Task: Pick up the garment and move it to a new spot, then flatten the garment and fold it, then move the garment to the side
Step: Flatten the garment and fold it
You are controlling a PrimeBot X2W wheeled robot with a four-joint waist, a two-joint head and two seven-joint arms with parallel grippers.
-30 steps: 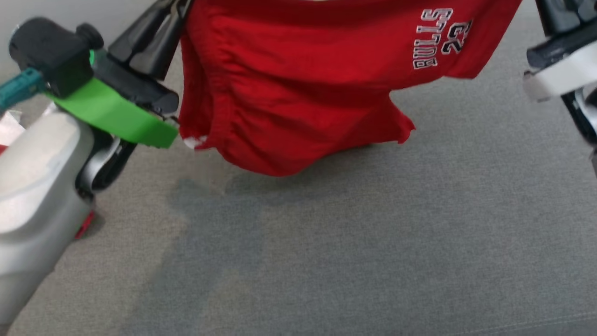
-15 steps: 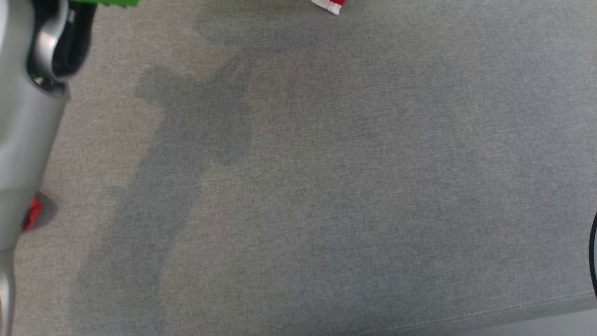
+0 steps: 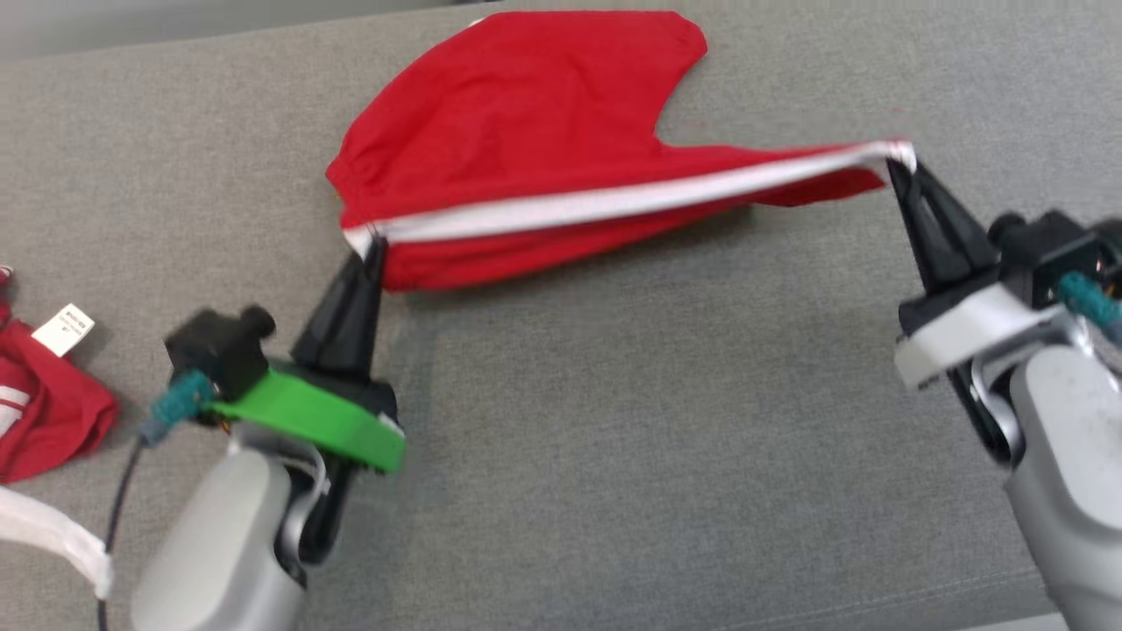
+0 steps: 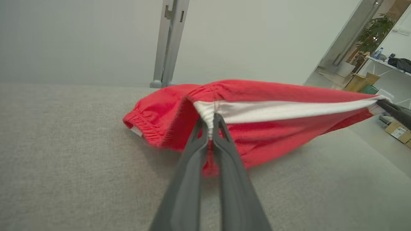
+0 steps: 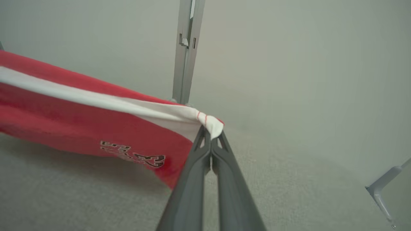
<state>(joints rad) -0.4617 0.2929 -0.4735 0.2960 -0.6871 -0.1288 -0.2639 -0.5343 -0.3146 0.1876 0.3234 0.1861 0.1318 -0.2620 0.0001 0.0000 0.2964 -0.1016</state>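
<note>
- pinched together on the left end of the white band (image 3: 614, 203) of a red cloth garment (image 3: 526, 105): left gripper (image 3: 375, 247), cloth bunched between the dark tips.
- pinched together on the band's other end: right gripper (image 3: 896, 162), white corner folded over the tips.
- band pulled into a near-straight line between both grippers, lifted off the grey woven fabric surface (image 3: 657, 394).
- far part of the garment, with gathered hem, lying on that surface toward its back edge.
- black-and-white printed lettering (image 5: 131, 156) on the hanging red side near the right gripper, too blurred to read.
- lime green collar (image 3: 316, 421) behind the left fingers, white collar (image 3: 964, 337) behind the right ones.
- in left wrist view, own fingers covering the lower middle of the garment.
- at the left edge, well apart from the held garment: second crumpled red garment (image 3: 61, 421) with white tag (image 3: 63, 327), on the same surface.
- below it a white cloth strip (image 3: 53, 535), plus a thin black cable (image 3: 118, 491) beside the left forearm.
- beyond the surface: pale plain wall (image 4: 80, 38), upright grey metal post (image 4: 170, 41) just behind the garment.
- far right in left wrist view: potted plant (image 4: 374, 29) and brown cardboard boxes (image 4: 398, 132), well apart from the work.
- grey metal bracket (image 5: 382, 189) at lower right of right wrist view.
</note>
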